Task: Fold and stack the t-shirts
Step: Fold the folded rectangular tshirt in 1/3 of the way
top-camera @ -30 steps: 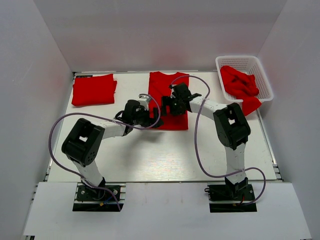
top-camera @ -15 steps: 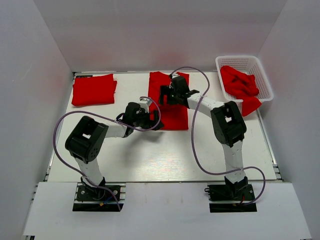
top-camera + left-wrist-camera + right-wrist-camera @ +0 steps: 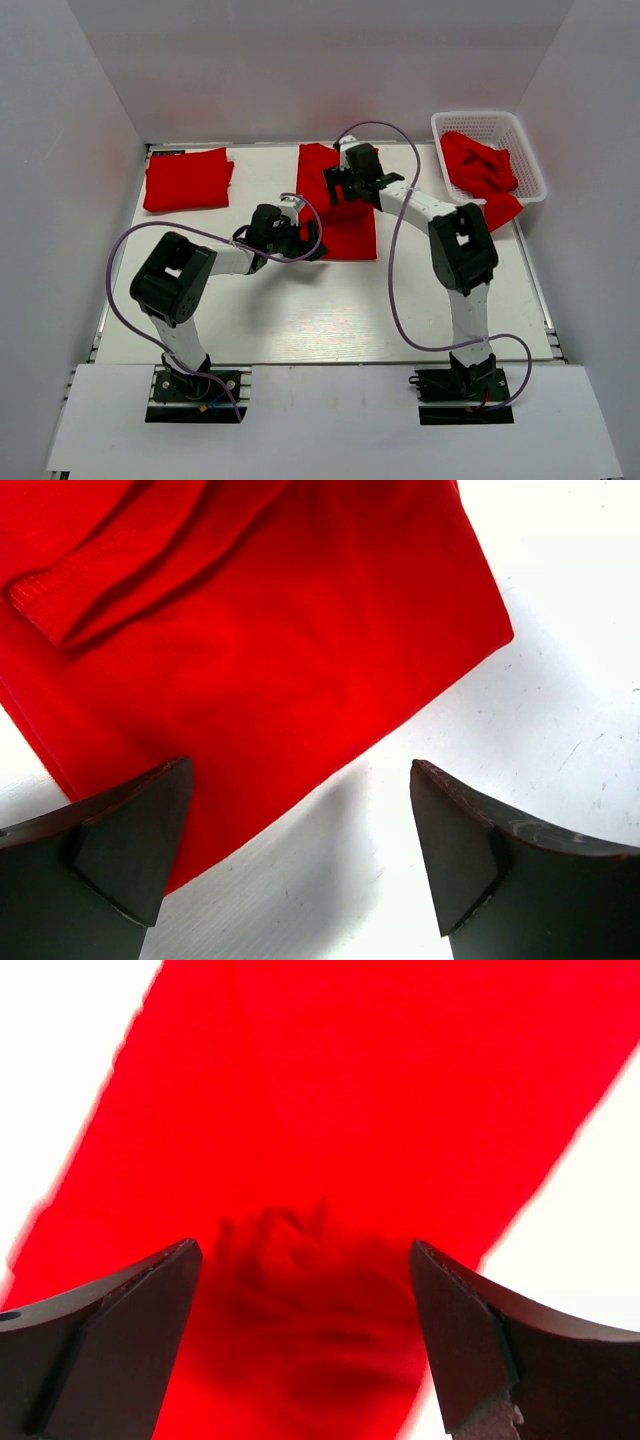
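Top external: you have red cloth in three places on the white table (image 3: 330, 310). A folded t-shirt (image 3: 187, 178) sits at the far left corner, well apart from both arms. The centre t-shirt (image 3: 352, 232) is folded into a long narrow strip and lies flat, running from the back edge toward the middle. A heap of t-shirts (image 3: 478, 165) fills the white lattice basket (image 3: 455, 122) at the far right, and one piece hangs over its near rim.

Both arms reach in over the centre t-shirt. The left gripper (image 3: 306, 244) is at the strip's near left corner. The right gripper (image 3: 333, 190) is further back, over the strip's middle.

Left wrist: jaws spread wide, gripping nothing. The cloth's near corner lies ahead of the fingers. The left finger overlaps the hem and the right finger is over bare table. A sleeve fold shows at top left. You can't tell from here whether the fingers touch the table.

Right wrist: jaws released, wide apart, nothing between them. The red strip lies below, blurred, with a dark rumpled patch under the gap. Contact with the cloth can't be judged.
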`<state>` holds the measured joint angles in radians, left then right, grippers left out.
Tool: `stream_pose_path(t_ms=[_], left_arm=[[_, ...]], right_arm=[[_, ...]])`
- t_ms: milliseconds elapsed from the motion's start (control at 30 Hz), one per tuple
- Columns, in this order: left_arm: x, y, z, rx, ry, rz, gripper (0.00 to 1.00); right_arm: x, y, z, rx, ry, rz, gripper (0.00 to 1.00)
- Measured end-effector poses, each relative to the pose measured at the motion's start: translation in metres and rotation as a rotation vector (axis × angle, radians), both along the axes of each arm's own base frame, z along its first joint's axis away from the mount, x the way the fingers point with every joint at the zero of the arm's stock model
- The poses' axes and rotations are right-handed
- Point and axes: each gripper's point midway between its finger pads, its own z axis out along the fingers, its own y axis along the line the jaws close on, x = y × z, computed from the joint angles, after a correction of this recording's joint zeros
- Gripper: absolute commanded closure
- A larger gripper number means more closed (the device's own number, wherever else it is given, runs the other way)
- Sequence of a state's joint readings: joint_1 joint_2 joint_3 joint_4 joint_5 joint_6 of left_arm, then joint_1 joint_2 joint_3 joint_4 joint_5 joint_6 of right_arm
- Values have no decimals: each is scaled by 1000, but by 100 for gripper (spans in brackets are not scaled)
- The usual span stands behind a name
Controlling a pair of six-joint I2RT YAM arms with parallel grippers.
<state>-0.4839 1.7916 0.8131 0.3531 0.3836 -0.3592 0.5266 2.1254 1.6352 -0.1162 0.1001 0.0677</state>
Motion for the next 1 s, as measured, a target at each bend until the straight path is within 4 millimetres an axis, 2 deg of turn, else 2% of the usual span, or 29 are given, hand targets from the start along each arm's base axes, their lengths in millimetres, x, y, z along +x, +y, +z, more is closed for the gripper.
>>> stream_pose_path(t_ms=[100, 233, 333, 467, 533, 633, 800, 1000], left_arm=[[0, 0, 0, 4, -3, -2, 0], [0, 1, 0, 13, -9, -10, 0], [-1, 2, -1, 20, -13, -15, 0], [-1, 2, -1, 25, -16, -19, 0], [-1, 2, -1, 26, -16, -20, 0], [-1, 2, -1, 30, -18, -23, 0], [-2, 2, -1, 31, -20, -27, 0], [-2, 2, -2, 30, -18, -26, 0]], right_arm=[[-13, -15, 18, -139, -82, 116, 10], [-21, -22, 38, -286, -183, 288, 10], [-36, -20, 32, -349, -198, 439, 10], [-69, -21, 3, -421, -177, 640, 10], [-77, -19, -6, -449, -178, 703, 10], [-78, -12, -9, -475, -204, 753, 10], [-62, 0, -4, -478, -291, 738, 10], [-49, 2, -28, -502, -292, 717, 10]])
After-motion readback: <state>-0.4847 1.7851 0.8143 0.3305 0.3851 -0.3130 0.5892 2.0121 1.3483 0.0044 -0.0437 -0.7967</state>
